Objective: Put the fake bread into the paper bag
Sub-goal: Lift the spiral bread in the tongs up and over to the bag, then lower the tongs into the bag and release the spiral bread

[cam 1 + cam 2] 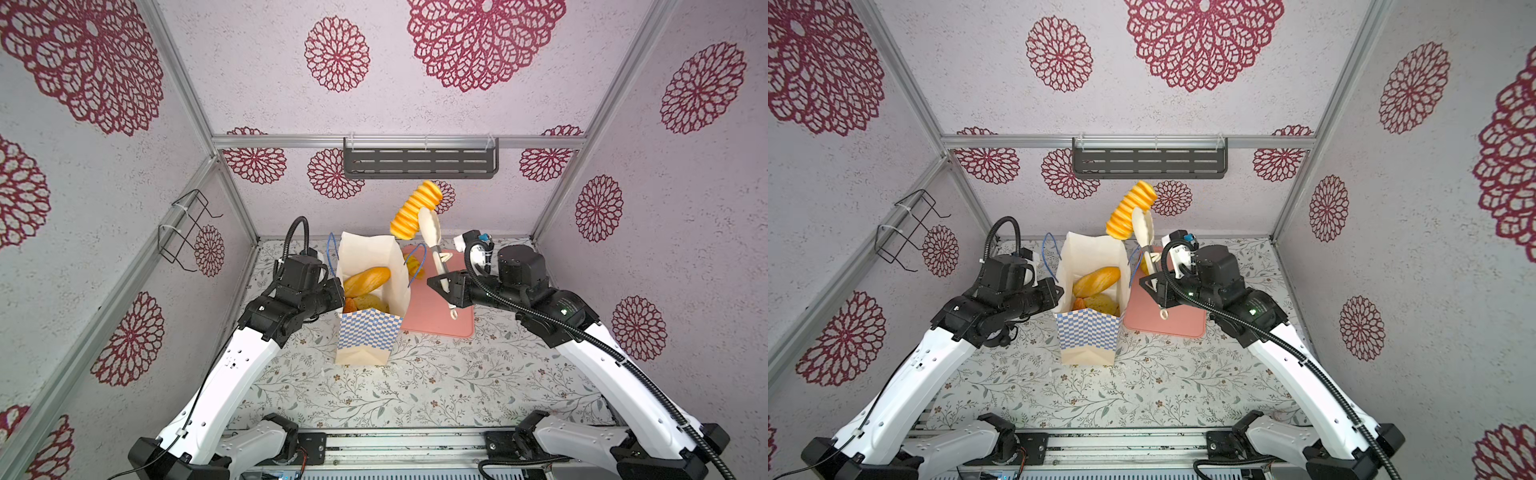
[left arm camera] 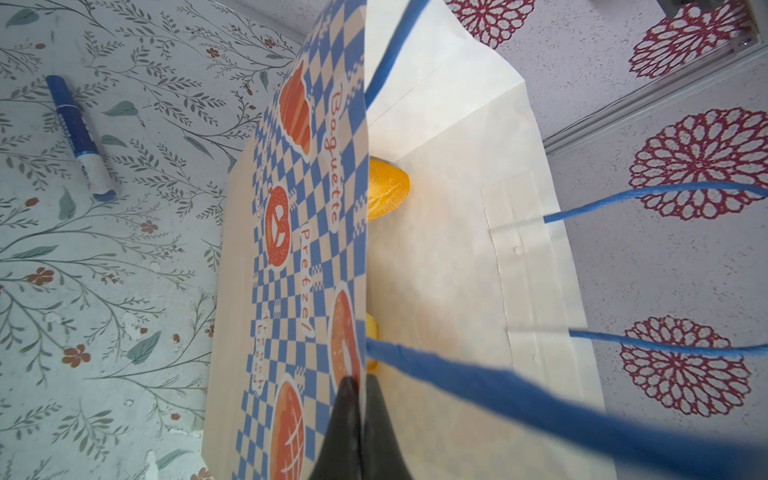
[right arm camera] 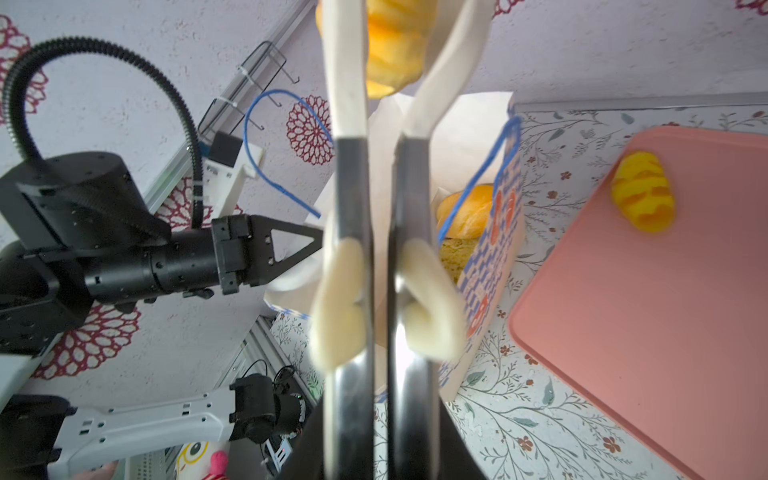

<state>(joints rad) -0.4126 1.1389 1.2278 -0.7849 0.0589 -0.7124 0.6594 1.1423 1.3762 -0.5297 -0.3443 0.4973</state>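
R gripper [image 1: 444,286] clamped tight on handles of cream-tipped steel tongs [image 1: 434,245]. Tong tips, up past fingers, pinch ridged golden-yellow toy roll [image 1: 417,210], held high. L gripper [image 2: 358,424] closed on rim of blue-checkered cream paper bag [image 1: 365,336]. Long golden loaf [image 1: 368,280] inside, just beyond fingers. Second ridged roll [image 3: 643,196] on pink tray [image 1: 440,322], near R fingers.

Robotics lab test booth — aluminium frame [image 1: 282,142], flower-print wall panels [image 1: 249,83], floral tabletop [image 1: 415,386], arm-mounting rail [image 1: 399,446].

Two white-shelled arms [image 1: 232,374] with black joints, ribbed black cable hoses [image 3: 85,43], perhaps small green indicator lights [image 1: 1252,309].
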